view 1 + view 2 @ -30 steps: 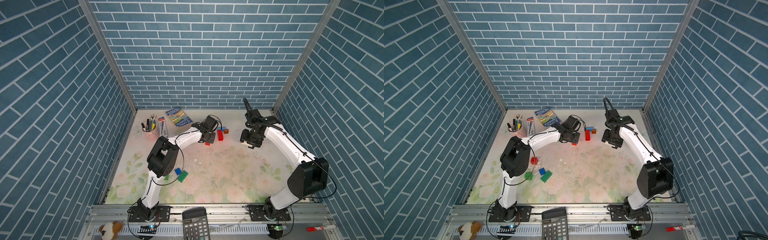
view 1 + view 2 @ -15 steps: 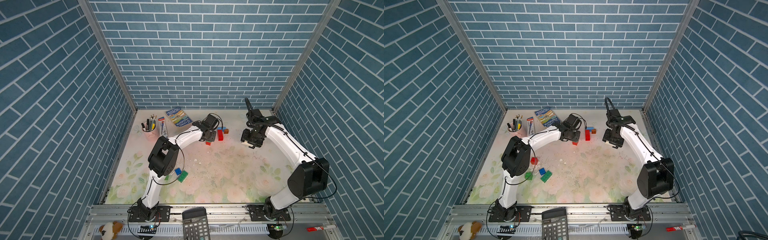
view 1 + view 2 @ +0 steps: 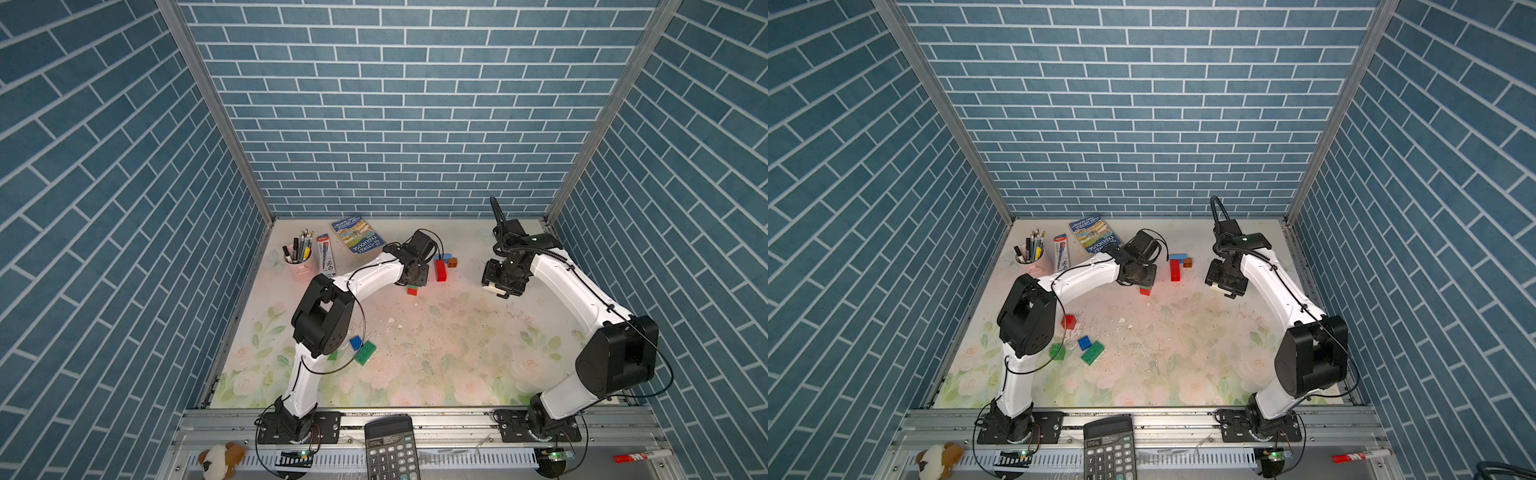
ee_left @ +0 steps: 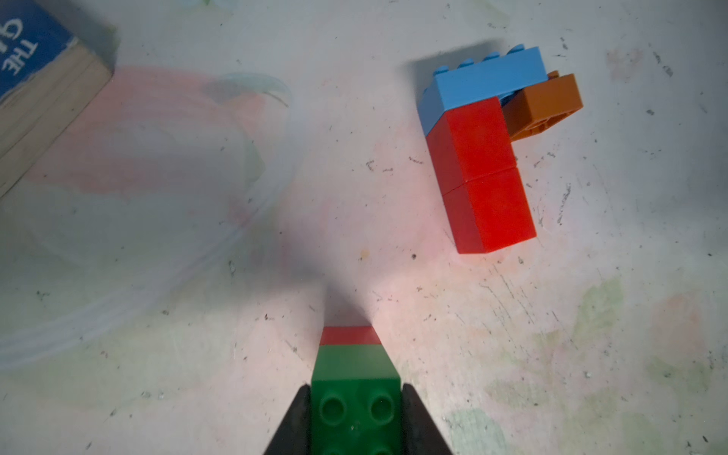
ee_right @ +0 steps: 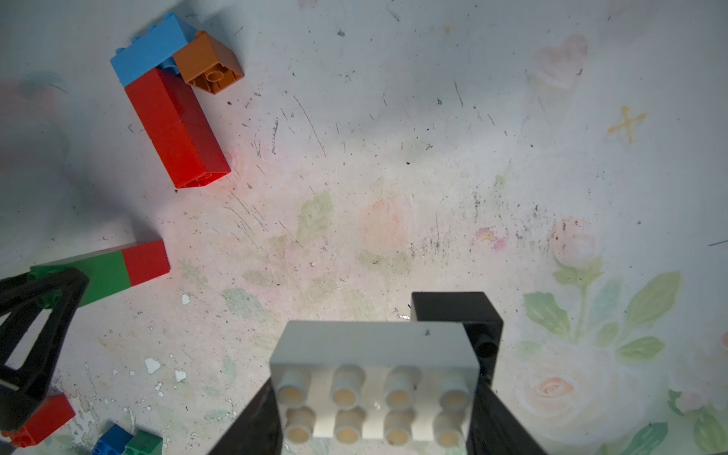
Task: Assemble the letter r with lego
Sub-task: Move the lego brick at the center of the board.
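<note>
A wide stretch of scuffed floral mat (image 3: 436, 353) lies open between the two arms and the front rail (image 3: 436, 419). Blue brick-patterned walls (image 3: 395, 124) close in the other three sides, and a book (image 3: 357, 235) and pen cup (image 3: 300, 266) crowd the back corner on the left arm's side. Near the back wall, between the grippers, the part-built letter lies flat on the mat. Its glossy red column (image 3: 440, 270) of two square bricks has its long axis running from the back wall toward the rail. A light blue bar (image 4: 488, 78) crosses the far end, its studs toward the back wall, and overhangs toward the right arm. A brown brick (image 4: 543, 106) sits tilted under that overhang, hollow underside showing. The left gripper (image 4: 356, 417) is clamped on a green brick (image 4: 354, 378) with its studs facing the wrist. A red brick (image 4: 346, 337) is stacked on the green brick's far end and points down at the mat, possibly touching it; the view does not settle that. The right gripper (image 5: 374, 425) grips a white brick (image 5: 374, 354), oblong with two rows of four studs, by its short ends, so its long axis spans finger to finger. A black brick (image 5: 457, 311) sits against its far side. Four loose bricks (image 3: 1084, 343), red, blue and green, lie beside the left arm's elbow.
</note>
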You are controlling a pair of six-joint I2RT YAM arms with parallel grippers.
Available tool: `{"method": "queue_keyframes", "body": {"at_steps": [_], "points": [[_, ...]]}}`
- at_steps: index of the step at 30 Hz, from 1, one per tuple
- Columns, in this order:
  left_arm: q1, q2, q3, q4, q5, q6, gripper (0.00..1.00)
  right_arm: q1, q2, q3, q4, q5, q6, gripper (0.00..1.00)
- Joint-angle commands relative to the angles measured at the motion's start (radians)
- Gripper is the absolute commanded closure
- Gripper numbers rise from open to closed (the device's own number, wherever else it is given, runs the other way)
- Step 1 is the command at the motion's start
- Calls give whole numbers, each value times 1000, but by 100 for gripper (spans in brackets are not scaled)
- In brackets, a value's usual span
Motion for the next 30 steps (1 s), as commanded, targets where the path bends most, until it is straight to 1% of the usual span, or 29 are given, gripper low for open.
{"method": "queue_keyframes", "body": {"at_steps": [1,7,14,18,20,22,25,30], "points": [[-25,-67,-54,-52,-46,-74,69,-3,-38,-16,0,-15,-27,100],[-65,-119,-128,-64,-98,-186,70,-4,-61,-46,-2,-26,-43,100],[-115,-126,-173,-47,-134,-250,69,-4,-115,-86,-17,-24,-58,100],[-129,-140,-206,-22,-144,-280,63,-4,-149,-109,-29,-15,-66,100],[-133,-146,-213,-19,-153,-284,60,-3,-164,-120,-32,-14,-66,100],[-137,-157,-222,-12,-158,-286,59,-4,-176,-130,-32,-15,-66,100],[-140,-172,-226,-3,-159,-281,56,-5,-180,-136,-32,-19,-68,100],[-140,-193,-202,-15,-161,-247,42,-3,-172,-131,-32,-29,-68,100]]}}
